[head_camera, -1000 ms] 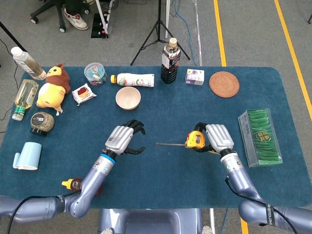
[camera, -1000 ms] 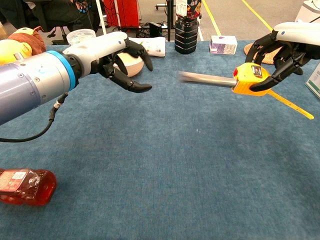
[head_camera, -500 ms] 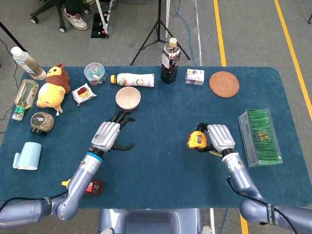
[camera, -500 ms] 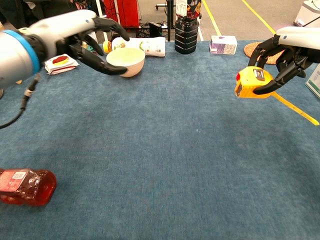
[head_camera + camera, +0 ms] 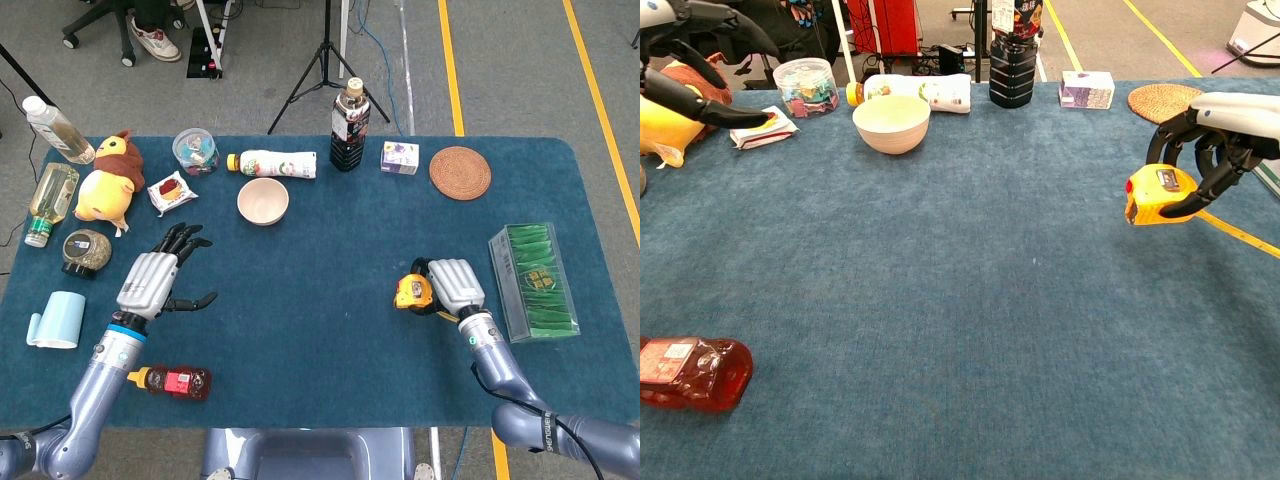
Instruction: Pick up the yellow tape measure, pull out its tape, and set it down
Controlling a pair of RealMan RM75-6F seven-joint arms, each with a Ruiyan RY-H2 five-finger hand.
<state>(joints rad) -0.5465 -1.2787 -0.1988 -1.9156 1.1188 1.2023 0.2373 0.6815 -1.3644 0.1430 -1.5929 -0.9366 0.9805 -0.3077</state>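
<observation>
**Yellow tape measure gripped above blue worktop, right side**

The robot's right hand (image 5: 1220, 140) curls its dark fingers (image 5: 1170, 128) over a yellow tape measure (image 5: 1159, 195), clamped on it from above and behind. The case is squat and rounded, bright yellow, with a small dark label panel on top and a red spot at its upper front corner. A thin yellow strip runs out from beneath the hand toward the right edge of the chest view, low over the blue worktop (image 5: 970, 300); whether it is the tape blade cannot be told. From the head camera the same case (image 5: 411, 291) sits just to the left of the pale knuckles (image 5: 455, 285), and seems to hang slightly clear of the cloth.

Far across the worktop the left hand (image 5: 155, 280) holds nothing, its fingers spread apart and pointing away from the robot.

Between the two hands lies a broad open stretch of blue cloth. Just beyond the right hand's outer side stands a clear box of green packets (image 5: 534, 282), close to the worktop's right edge. Farther out from that hand are a woven coaster (image 5: 460, 172), a small white carton (image 5: 399, 157) and a dark bottle (image 5: 348, 126). A pale bowl (image 5: 263, 201) sits ahead of the left hand, a red-labelled bottle (image 5: 172, 381) lies behind it near the front edge, and a light-blue cup (image 5: 58, 319) rests off its outer side.
</observation>
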